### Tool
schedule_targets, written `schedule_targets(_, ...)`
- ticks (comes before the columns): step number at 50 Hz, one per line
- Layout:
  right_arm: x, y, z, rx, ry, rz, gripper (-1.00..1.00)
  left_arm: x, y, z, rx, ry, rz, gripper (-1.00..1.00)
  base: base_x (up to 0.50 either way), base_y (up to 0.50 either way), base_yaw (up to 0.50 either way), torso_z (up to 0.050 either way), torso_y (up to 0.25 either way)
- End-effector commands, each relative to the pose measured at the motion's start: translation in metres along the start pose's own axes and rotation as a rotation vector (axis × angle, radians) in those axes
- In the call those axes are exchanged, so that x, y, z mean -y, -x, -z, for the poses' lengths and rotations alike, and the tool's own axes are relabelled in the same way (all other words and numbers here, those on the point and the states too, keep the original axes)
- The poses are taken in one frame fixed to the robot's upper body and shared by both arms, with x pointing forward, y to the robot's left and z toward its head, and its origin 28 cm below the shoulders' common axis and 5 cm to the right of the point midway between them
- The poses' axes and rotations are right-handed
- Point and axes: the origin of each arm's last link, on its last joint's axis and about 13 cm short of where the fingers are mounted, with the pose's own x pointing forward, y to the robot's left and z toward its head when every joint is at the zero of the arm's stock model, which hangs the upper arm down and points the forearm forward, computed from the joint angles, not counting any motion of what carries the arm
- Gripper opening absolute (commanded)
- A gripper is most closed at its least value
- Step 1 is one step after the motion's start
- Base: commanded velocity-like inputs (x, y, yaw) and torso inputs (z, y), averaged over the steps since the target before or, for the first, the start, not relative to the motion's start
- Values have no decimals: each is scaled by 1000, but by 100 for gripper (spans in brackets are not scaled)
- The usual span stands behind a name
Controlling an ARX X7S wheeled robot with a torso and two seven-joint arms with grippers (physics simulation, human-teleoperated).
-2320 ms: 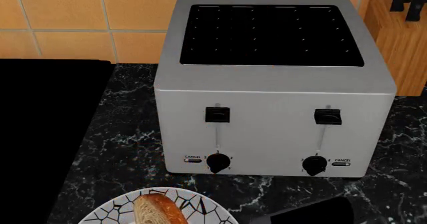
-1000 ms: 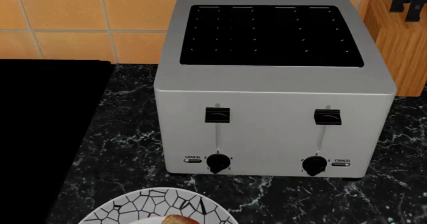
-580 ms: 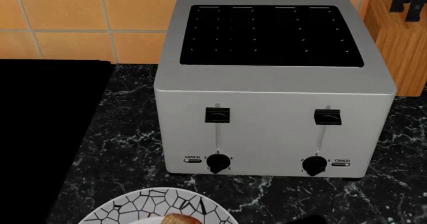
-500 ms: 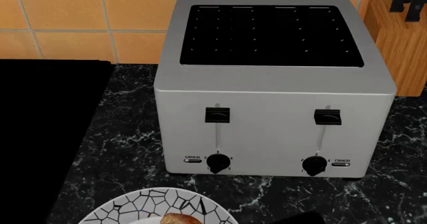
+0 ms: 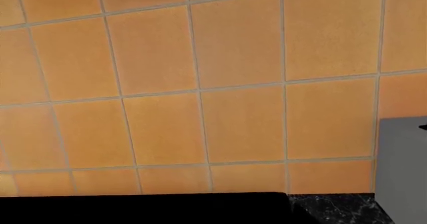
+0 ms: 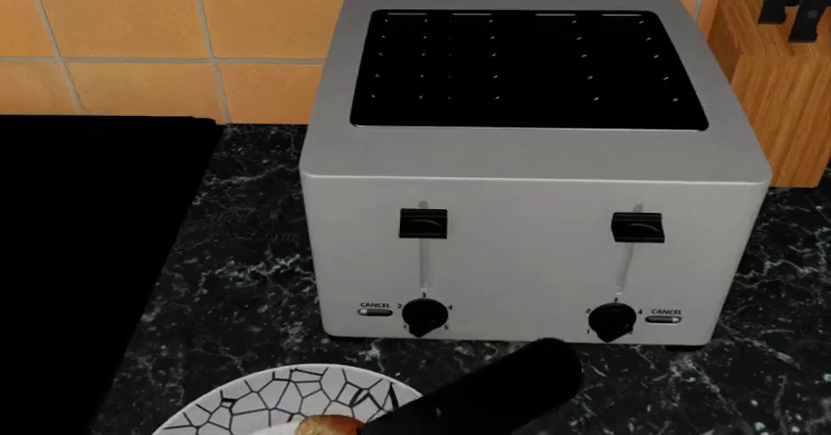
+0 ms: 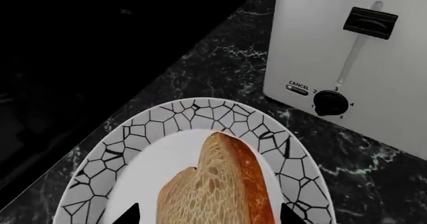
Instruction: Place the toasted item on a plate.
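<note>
The toasted item [image 7: 213,184], a bread slice with a brown crust, lies on the plate [image 7: 167,119], a white plate with a black mosaic rim. In the head view only a sliver of the bread [image 6: 325,423] shows on the plate [image 6: 260,401] at the bottom edge. My right gripper [image 7: 210,216] is open, with a dark fingertip [image 7: 130,215] on each side of the slice and a small gap to it. The right arm [image 6: 493,391] lies over the plate's right side. My left gripper does not show in any view.
A silver four-slot toaster [image 6: 532,163] stands behind the plate on the black marble counter [image 6: 234,279]; it also shows in the right wrist view [image 7: 347,43]. A black cooktop [image 6: 78,260] is at the left. A wooden knife block [image 6: 779,75] is at the right. Orange wall tiles [image 5: 200,83] are behind.
The bread stood taller on the plate 2.3 s ago and now shows only at the bottom edge. My right arm has come up from the bottom right over the plate.
</note>
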Motion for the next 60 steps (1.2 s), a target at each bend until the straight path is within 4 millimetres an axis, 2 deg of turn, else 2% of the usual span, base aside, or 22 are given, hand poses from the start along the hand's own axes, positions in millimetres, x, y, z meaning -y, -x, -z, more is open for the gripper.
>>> schedule_targets(1, -3, 6, -16, -5, 115, 37, 100, 2, 3, 8, -28, 3, 10, 100, 0, 0, 5, 0, 0)
schedule_targets(10, -6, 19, -34, 44, 167, 53, 100, 3, 4, 6, -25, 3, 11, 100, 0, 1, 5, 0, 0)
schedule_targets(15, -10, 32, -47, 93, 185, 69, 100, 3, 3, 6, -24, 3, 12, 100, 0, 0, 4, 0, 0)
schedule_targets(26, -14, 59, -55, 167, 198, 121, 100, 7, 8, 3, -17, 6, 32, 100, 7, 0, 3, 0, 0)
schedule_targets(36, -5, 74, -54, 229, 181, 186, 100, 10, 15, 2, -12, 4, 55, 100, 11, 2, 2, 0, 0)
schedule_targets(45, 5, 100, -71, 334, 174, 271, 100, 9, 35, 0, -3, -2, 70, 100, 14, 5, 3, 0, 0)
schedule_targets(60, 28, 125, -69, 418, 108, 416, 100, 2, 60, -1, 13, -34, 85, 100, 13, 11, 10, 0, 0)
